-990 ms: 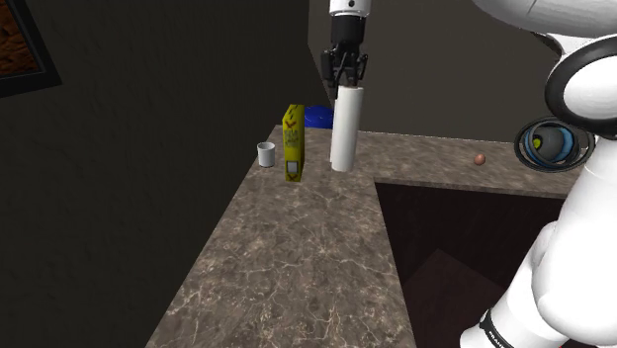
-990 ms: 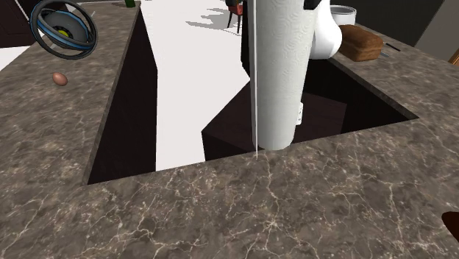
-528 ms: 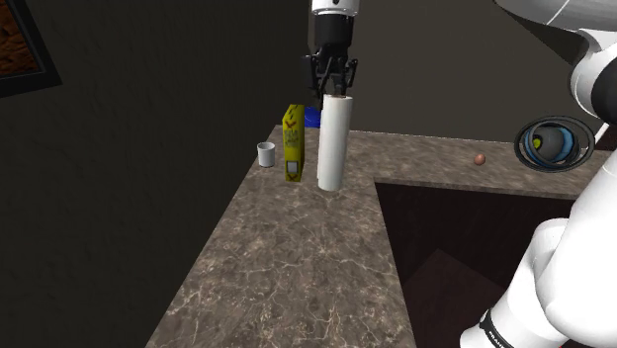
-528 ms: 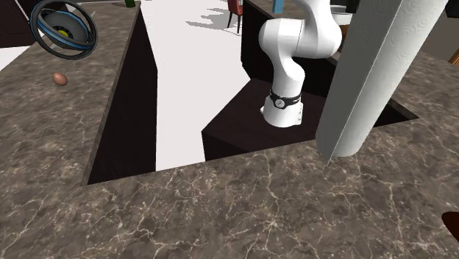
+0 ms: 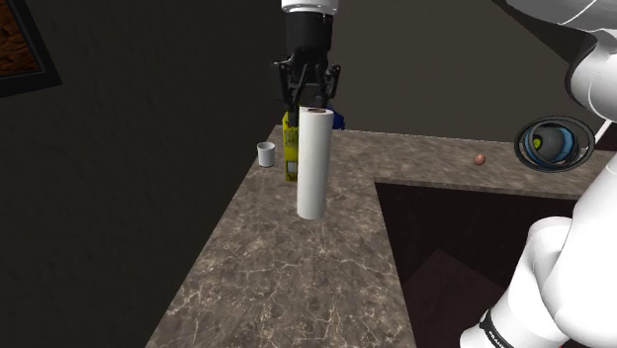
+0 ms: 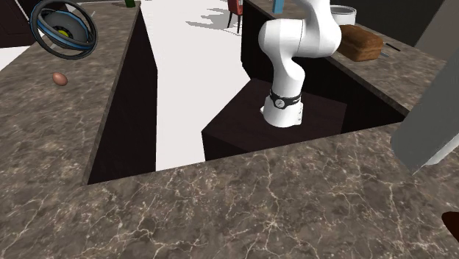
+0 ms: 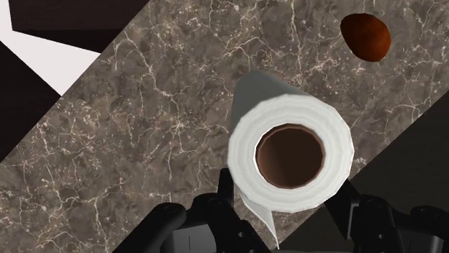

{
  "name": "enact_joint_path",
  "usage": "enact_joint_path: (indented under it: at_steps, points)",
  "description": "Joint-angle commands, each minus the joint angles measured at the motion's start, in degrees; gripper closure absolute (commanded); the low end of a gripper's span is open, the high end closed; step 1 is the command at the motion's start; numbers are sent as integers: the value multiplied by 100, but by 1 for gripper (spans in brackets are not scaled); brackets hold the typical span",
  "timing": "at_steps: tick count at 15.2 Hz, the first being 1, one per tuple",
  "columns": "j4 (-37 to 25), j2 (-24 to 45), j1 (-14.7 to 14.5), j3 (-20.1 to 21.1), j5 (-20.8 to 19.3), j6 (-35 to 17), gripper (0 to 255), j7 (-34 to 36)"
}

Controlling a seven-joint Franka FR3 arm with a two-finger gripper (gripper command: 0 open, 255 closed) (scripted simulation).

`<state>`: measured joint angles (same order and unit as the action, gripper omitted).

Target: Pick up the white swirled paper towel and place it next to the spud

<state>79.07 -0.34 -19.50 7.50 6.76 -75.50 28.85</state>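
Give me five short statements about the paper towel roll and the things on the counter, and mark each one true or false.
The gripper is shut on the paper towel roll. True.
The roll lies flat on the counter. False: it hangs upright from the gripper.
A yellow carton stands on the counter. True.
The white cup is on its side. False: it stands upright beside the carton.
The brown spud touches the roll. False: they are apart.

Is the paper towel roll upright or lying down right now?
Upright: the paper towel roll hangs nearly vertical from the gripper, which clasps its top end.
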Motion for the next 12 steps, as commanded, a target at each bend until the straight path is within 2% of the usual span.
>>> enact_joint_path:
  at_steps: [1, 7, 12]
  points:
    - [-64, 14, -136, 138, 14, 14, 255, 292]
    - [-412, 318, -591, 580, -18, -39, 255, 1181]
    - [-979, 787, -1033, 930, -154, -11, 255, 1938]
